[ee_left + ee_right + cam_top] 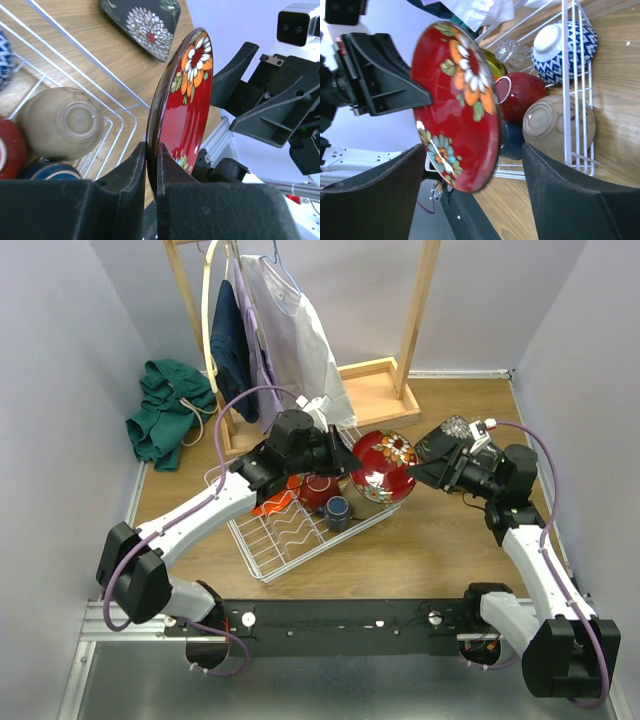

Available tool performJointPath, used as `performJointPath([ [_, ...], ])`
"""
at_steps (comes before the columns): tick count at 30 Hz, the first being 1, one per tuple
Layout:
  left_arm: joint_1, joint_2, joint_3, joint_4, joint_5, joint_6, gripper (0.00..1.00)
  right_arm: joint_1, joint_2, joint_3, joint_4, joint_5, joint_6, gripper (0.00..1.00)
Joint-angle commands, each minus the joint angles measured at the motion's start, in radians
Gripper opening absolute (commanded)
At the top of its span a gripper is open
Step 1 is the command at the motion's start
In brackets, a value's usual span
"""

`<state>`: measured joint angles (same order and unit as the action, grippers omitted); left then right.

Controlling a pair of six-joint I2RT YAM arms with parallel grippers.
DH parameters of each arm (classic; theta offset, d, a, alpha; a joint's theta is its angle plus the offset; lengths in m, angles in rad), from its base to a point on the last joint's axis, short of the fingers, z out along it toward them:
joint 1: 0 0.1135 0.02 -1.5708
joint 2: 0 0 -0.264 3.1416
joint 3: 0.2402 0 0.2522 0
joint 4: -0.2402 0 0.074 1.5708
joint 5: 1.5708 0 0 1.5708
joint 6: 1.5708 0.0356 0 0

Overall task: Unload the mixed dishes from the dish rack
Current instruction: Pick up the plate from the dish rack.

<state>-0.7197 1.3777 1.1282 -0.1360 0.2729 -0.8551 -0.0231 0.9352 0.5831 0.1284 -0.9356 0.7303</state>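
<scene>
Left hand [151, 156] pinches the red plate [192, 100] by its rim, upright, probably so the open right hand [474, 150] can take it.

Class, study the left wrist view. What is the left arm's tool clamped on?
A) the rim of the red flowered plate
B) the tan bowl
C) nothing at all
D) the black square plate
A: the left tool pinches the rim of the red flowered plate, which it holds on edge; the tan bowl and the black square plate lie apart from it.
</scene>
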Motion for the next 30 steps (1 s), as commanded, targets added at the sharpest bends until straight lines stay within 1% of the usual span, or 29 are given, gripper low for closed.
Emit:
performJointPath([
  [1,-0.015,0.026,0.019,0.162,0.06,-0.056,0.0,0.014,0.002,0.004,0.043,-0.032,0.023,0.77],
  [2,-0.017,0.029,0.019,0.171,0.064,-0.059,0.0,0.014,0.007,0.003,0.043,-0.029,0.023,0.75],
  [3,-0.018,0.032,0.018,0.177,0.068,-0.061,0.0,0.014,0.01,0.003,0.043,-0.026,0.021,0.66],
  [5,-0.021,0.038,0.013,0.19,0.072,-0.062,0.0,0.015,0.013,0.001,0.043,-0.017,0.021,0.56],
  [6,-0.021,0.04,0.01,0.194,0.075,-0.064,0.0,0.015,0.016,0.001,0.043,-0.016,0.02,0.46],
  [8,-0.023,0.038,-0.001,0.2,0.075,-0.062,0.0,0.015,0.02,0.006,0.039,-0.005,0.02,0.35],
  [9,-0.023,0.038,-0.005,0.2,0.072,-0.059,0.0,0.015,0.025,0.007,0.037,-0.003,0.015,0.21],
  [11,-0.021,0.035,-0.014,0.196,0.071,-0.047,0.0,0.015,0.03,0.014,0.021,0.014,0.008,0.09],
  [12,-0.021,0.034,-0.018,0.191,0.066,-0.039,0.0,0.015,0.033,0.018,0.01,0.021,-0.005,0.01],
  [14,-0.021,0.027,-0.022,0.161,0.045,-0.009,0.0,0.015,0.037,0.027,-0.003,0.032,-0.011,0.01],
  [15,-0.021,0.023,-0.024,0.148,0.034,0.005,0.04,0.015,0.039,0.032,-0.006,0.035,-0.015,0.01],
  [17,-0.021,0.006,-0.024,0.106,-0.007,0.034,0.14,0.015,0.045,0.043,-0.015,0.053,-0.017,0.01],
  [18,-0.02,0.0,-0.024,0.092,-0.023,0.066,0.26,0.015,0.051,0.047,-0.021,0.063,-0.02,0.01],
  [20,-0.018,-0.025,-0.021,0.044,-0.075,0.103,0.39,0.015,0.057,0.057,-0.027,0.09,-0.02,0.01],
  [21,-0.012,-0.032,-0.018,0.029,-0.089,0.135,0.48,0.015,0.062,0.058,-0.026,0.098,-0.02,0.01],
  [23,-0.006,-0.06,-0.019,-0.019,-0.138,0.168,0.59,0.015,0.08,0.07,-0.027,0.118,-0.02,0.01],
  [24,0.0,-0.069,-0.019,-0.034,-0.153,0.182,0.7,0.014,0.085,0.076,-0.027,0.126,-0.022,0.01],
  [26,0.016,-0.103,-0.025,-0.078,-0.185,0.224,0.78,0.014,0.097,0.083,-0.033,0.168,-0.017,0.01],
  [27,0.019,-0.118,-0.028,-0.092,-0.225,0.24,0.88,0.014,0.103,0.092,-0.033,0.185,-0.016,0.01],
  [29,0.031,-0.163,-0.041,-0.137,-0.265,0.292,0.94,0.014,0.111,0.109,-0.05,0.248,-0.025,0.01],
  [30,0.032,-0.178,-0.044,-0.155,-0.32,0.31,0.99,0.014,0.122,0.128,-0.062,0.271,-0.035,0.01],
])
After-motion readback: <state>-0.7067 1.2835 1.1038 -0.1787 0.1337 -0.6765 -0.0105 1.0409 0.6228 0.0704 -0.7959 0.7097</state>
